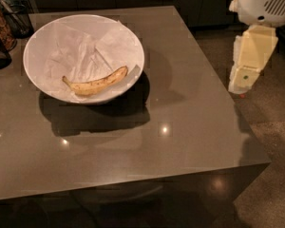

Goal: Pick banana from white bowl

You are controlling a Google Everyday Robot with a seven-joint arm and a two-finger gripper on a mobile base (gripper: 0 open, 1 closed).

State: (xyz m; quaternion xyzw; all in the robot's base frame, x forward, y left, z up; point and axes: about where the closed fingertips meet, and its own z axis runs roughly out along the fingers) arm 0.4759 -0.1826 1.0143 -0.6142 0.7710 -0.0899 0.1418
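White bowl (31,45): wide and round, standing on a grey-brown desk (190,127) (its dark shadow lies on the desk just in front of it).
Paper (80,51): a crumpled white sheet lining the inside of the white bowl.
Banana (96,83): yellow with brown speckles, lying on the paper inside the white bowl, along the bowl's near side; one tip points to the bowl's left, the other to its right and slightly farther back.
Gripper (243,77): cream-coloured, hanging well apart from the white bowl, off to the bowl's right and past the desk, above the floor (270,146); it is open.
Arm housing (263,4): white, rounded, with vent slots, just above the gripper and farther back than the bowl.
Dark holder (16,17): just left of the white bowl, behind its left rim.
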